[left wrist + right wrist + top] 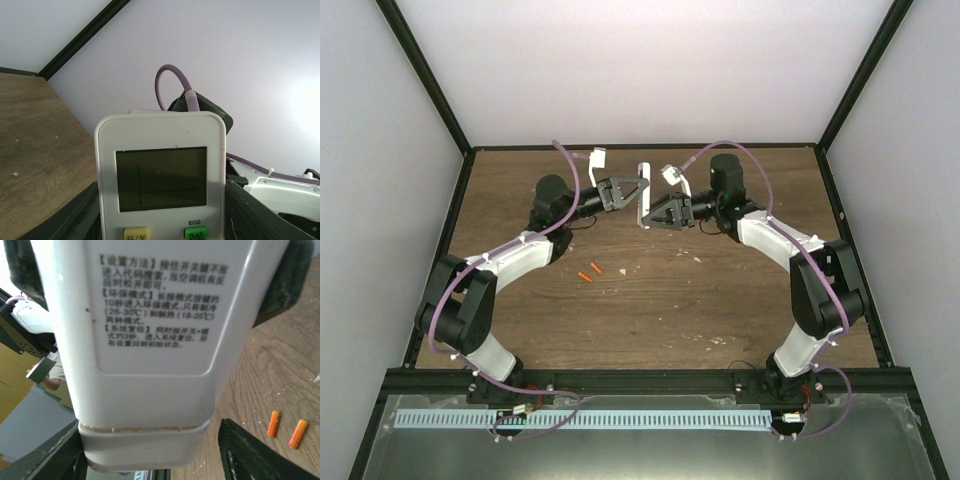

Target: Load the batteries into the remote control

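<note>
The white remote control [643,195] hangs upright above the back middle of the table. My left gripper [632,193] is shut on it; its fingers press both sides, and the display and buttons [160,175] face that wrist camera. From the other side my right gripper [652,214] stands open around the remote's lower end [145,450]. The right finger [250,455] stands apart from it. The printed label [155,300] faces this camera, and a thin seam crosses the bottom part. Two orange-red batteries [585,277] [597,268] lie on the table left of centre, also seen as batteries [272,423] [298,433].
Small white crumbs [623,270] [697,258] are scattered on the wooden table [720,310]. A black frame [840,200] edges the table, with white walls behind. Purple cables [570,170] loop over both arms.
</note>
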Available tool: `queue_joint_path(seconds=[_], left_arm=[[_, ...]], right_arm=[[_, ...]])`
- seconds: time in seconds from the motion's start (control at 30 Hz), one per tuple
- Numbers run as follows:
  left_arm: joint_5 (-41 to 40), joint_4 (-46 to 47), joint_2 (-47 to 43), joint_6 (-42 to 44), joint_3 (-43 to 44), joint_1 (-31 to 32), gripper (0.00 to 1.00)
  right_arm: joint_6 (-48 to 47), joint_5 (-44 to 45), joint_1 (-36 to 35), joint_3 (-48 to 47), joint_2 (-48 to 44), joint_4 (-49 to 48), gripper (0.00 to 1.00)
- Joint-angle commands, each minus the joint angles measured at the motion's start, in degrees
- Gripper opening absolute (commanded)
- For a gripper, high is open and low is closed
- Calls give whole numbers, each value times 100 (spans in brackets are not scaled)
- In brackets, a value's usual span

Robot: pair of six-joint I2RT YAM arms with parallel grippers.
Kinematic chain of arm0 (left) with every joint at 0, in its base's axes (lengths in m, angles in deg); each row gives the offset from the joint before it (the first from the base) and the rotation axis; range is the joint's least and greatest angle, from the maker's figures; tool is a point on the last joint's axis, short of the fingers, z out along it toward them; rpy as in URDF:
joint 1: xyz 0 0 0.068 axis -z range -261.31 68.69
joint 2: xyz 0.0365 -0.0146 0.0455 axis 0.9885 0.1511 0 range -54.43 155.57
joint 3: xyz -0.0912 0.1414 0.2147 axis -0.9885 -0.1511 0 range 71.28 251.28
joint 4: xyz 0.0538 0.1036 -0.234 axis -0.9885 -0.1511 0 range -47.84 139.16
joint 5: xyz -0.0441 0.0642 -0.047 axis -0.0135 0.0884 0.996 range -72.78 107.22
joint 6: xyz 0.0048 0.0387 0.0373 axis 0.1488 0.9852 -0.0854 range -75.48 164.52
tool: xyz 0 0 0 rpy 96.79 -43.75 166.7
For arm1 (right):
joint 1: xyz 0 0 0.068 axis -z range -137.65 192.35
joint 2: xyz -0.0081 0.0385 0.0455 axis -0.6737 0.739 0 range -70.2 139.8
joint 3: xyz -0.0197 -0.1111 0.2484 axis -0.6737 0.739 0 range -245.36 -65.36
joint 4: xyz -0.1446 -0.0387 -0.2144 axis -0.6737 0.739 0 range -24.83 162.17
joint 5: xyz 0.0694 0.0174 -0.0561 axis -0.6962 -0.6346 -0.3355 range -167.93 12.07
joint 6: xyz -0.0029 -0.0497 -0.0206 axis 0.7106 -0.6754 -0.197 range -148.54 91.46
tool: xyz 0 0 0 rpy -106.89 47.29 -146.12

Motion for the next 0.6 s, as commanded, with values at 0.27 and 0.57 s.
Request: queue_joint_path(seconds=[0.27, 0.57], left_arm=[[5, 272, -2, -50, 193, 12, 20], [-39, 297, 32, -61, 358, 12, 20]], right_arm=[[-156, -207, -56, -105, 10, 67, 49], [-834, -266, -89, -159, 114, 949, 49]])
